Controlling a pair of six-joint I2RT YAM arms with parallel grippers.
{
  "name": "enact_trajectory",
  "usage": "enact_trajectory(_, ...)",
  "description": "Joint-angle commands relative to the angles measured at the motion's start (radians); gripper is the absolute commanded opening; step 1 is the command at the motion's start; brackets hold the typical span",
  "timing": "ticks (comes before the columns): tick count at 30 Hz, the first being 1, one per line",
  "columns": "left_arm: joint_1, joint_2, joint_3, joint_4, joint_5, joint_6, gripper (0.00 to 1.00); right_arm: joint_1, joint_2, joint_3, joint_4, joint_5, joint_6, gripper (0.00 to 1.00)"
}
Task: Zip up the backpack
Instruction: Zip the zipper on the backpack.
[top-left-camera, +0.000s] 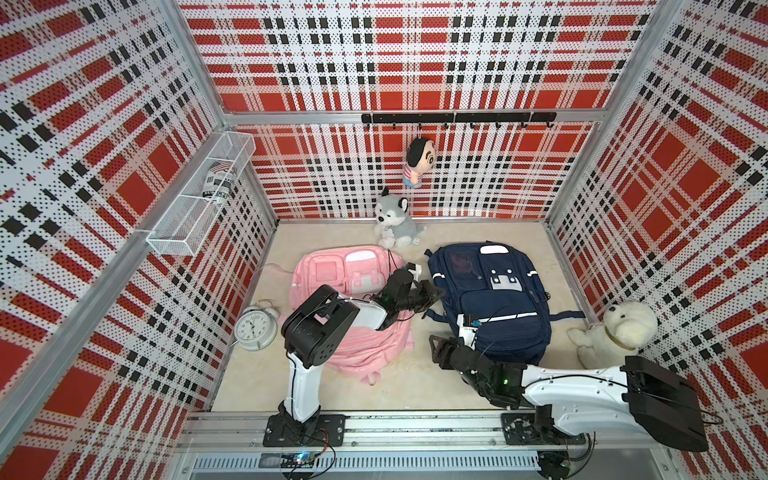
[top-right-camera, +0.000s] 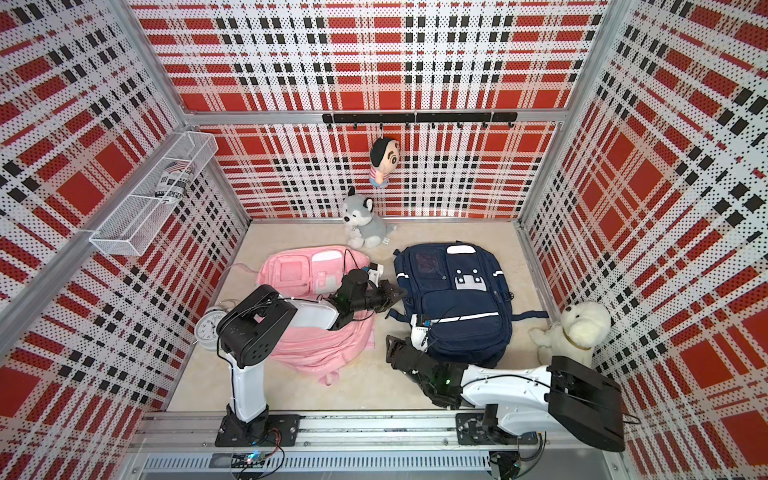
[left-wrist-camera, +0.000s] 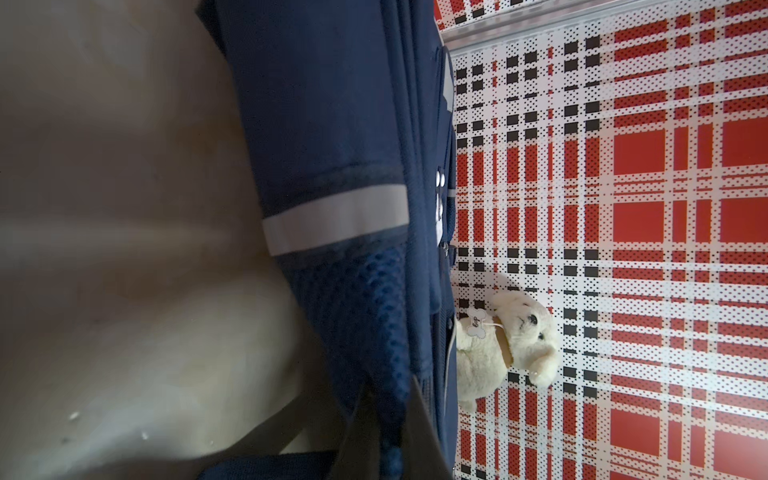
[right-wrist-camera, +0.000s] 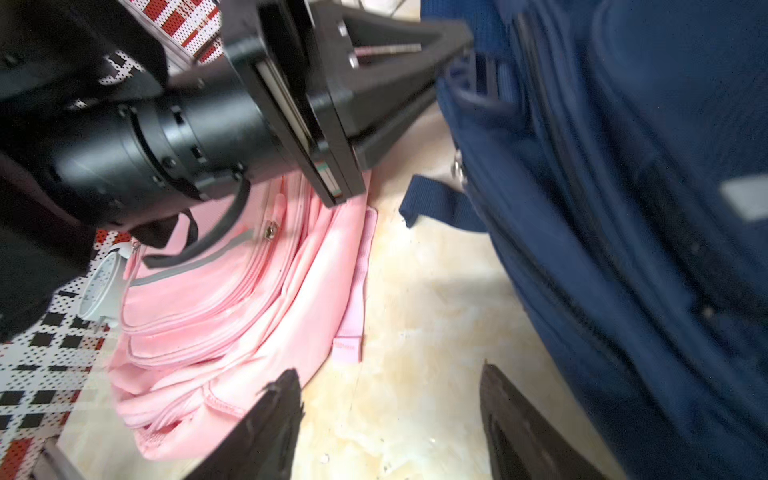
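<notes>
- In both top views we see the navy backpack lying flat on the right half of the counter, beside a pink backpack; the left gripper reaches across the pink one to the navy bag's left edge, and the right gripper sits at its near left corner
- A white plush dog sits just right of the navy backpack, an alarm clock left of the pink one
- In the left wrist view we face the navy backpack's side with its grey strip; the left fingers show only as dark blurred shapes at the frame edge, close together
- In the right wrist view we find the left fingers drawn together, tips against the navy backpack's side, though whether they pinch fabric we cannot tell; the right fingers stand apart over bare counter between the two bags, gripping nothing
</notes>
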Motion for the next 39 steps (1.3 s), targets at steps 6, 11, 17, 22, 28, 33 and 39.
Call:
enact_trajectory(6, -0.034, -0.039, -0.040, 0.110, 0.009, 0.003, 0.00, -0.184, -0.187, -0.081, -0.221, -0.039, 0.037, 0.74)
enact_trajectory(11, -0.069, -0.014, -0.025, 0.138, 0.020, -0.019, 0.00, -0.258, -0.171, -0.069, -0.288, -0.040, 0.040, 0.74)
enact_trajectory(17, -0.102, -0.036, -0.070, 0.189, 0.010, -0.057, 0.00, -0.433, -0.090, -0.098, -0.144, -0.188, -0.052, 0.74)
enact_trajectory(22, -0.120, -0.054, -0.102, 0.217, 0.005, -0.072, 0.00, -0.517, 0.003, -0.059, -0.113, -0.227, -0.114, 0.74)
enact_trajectory(28, -0.145, -0.051, -0.120, 0.247, 0.006, -0.091, 0.00, -0.621, 0.136, -0.045, -0.019, -0.313, -0.162, 0.73)
enact_trajectory(33, -0.162, -0.047, -0.140, 0.294, 0.010, -0.121, 0.00, -0.698, 0.245, -0.006, 0.044, -0.374, -0.211, 0.73)
enact_trajectory(39, -0.163, -0.025, -0.121, 0.300, 0.011, -0.127, 0.00, -0.699, 0.195, -0.009, 0.077, -0.384, -0.205, 0.72)
